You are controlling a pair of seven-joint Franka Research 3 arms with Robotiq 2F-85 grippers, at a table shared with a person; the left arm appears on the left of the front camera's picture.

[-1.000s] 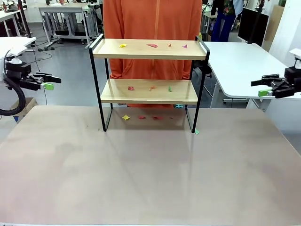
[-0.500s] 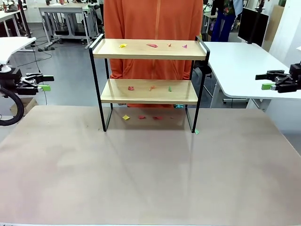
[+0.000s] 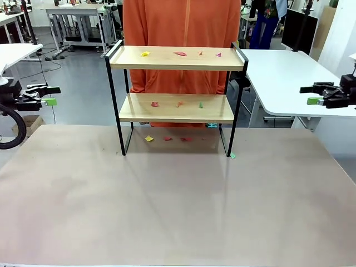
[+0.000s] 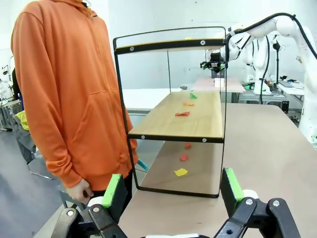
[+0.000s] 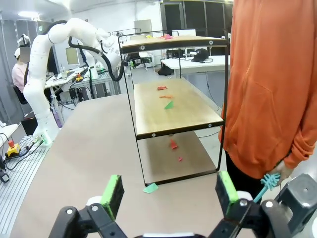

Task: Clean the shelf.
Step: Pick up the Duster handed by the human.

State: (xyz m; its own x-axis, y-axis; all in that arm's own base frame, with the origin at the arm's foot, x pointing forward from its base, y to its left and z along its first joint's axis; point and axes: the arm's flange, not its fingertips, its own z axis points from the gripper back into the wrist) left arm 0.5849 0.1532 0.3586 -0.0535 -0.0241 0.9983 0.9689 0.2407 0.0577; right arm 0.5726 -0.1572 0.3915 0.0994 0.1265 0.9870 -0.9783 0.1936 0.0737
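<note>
Green soft pads point(image 4: 113, 191) sit on the black metal fingers of the left claw point(image 3: 51, 95). The fingers are spread wide with nothing between them. It hangs in the air well off to the left of the shelf point(image 3: 167, 65). The right claw point(image 3: 308, 95) looks the same, spread wide and holding nothing, well off to the right of the shelf.

The shelf stands on the far part of the smooth tan table point(image 3: 178, 211), between the two claws. It has two flat boards of light wood in a thin black metal frame with straight legs. Little bits of paper point(image 3: 179, 54) lie on the top board, yellow, red and pink. On the lower board lie more bits point(image 3: 154, 104), red, orange and green. A yellow bit point(image 3: 149, 138) and red ones lie on the table under the shelf. A green bit point(image 3: 232, 156) lies just beside its right leg.

Right behind the shelf stands a person point(image 3: 181, 22) in a soft orange hoodie, holding a small teal brush point(image 5: 268, 182).
</note>
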